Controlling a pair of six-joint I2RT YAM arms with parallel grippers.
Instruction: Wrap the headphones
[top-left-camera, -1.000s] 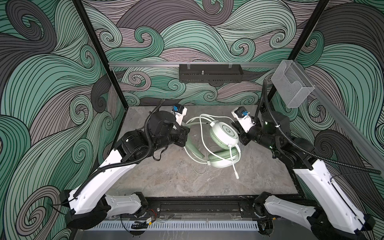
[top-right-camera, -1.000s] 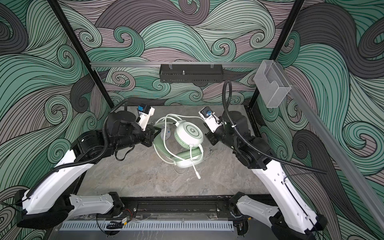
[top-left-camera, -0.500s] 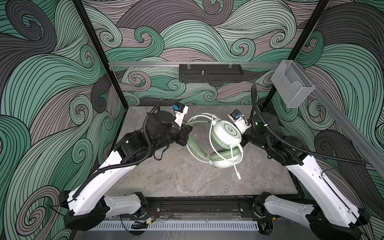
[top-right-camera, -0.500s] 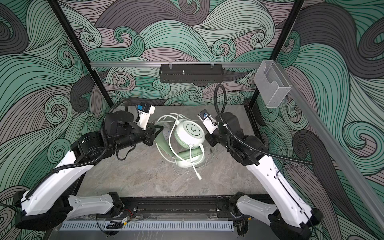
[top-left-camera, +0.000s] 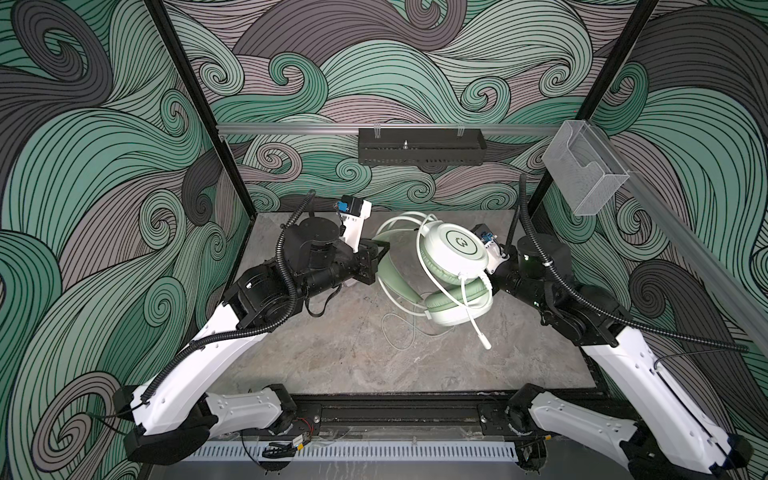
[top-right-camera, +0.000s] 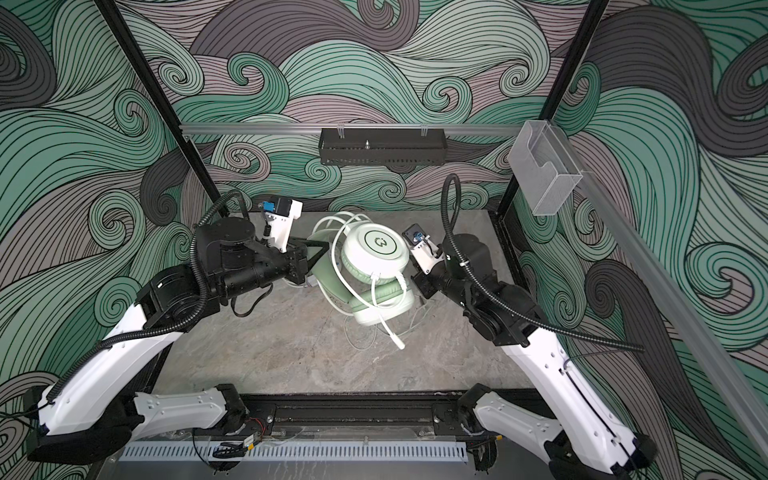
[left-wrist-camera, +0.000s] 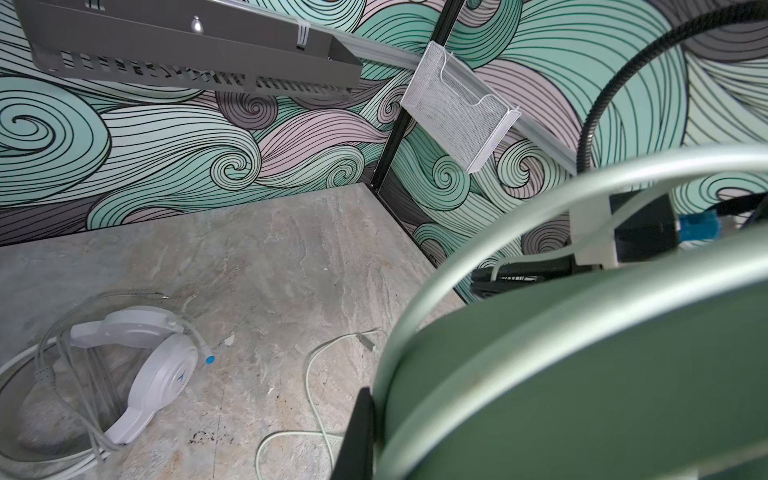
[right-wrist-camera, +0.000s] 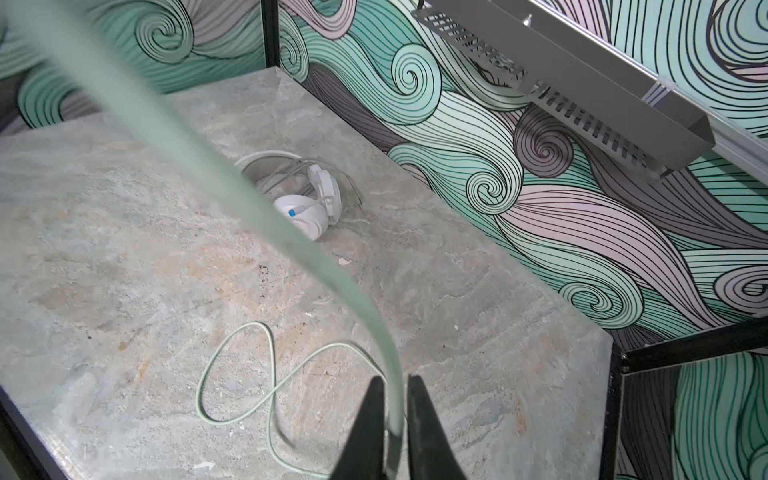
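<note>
Centrally, in both top views, the mint green headset (top-left-camera: 453, 249) hangs above the table (top-left-camera: 332, 353), held up between the two arms. The left hand (top-left-camera: 380, 251) is clamped shut on its headband (top-left-camera: 388, 274). The right hand (right-wrist-camera: 395, 378), hidden behind the upper earcup in the top views, shows in the right wrist view with its jaws narrow and the mint cable (right-wrist-camera: 353, 299) loose between them as they open.

Progress: a loose loop of cable passes by the upper earcup and runs down over the lower one. The rest lies in slack loops on the table beneath, so the winding appears at most just begun, with the tail of the cable left to take up.

A white headset (left-wrist-camera: 162, 374) lies on the table near the rear wall, its own cable looped about it. It looks already wrapped, though the wrist views do not settle that.

Surroundings: a black tray (top-left-camera: 419, 151) and a clear holder (top-left-camera: 582, 178) hang on the rails, well apart from the work. The boom microphone (top-left-camera: 478, 328) juts down from the upper earcup and could snag further turns.
</note>
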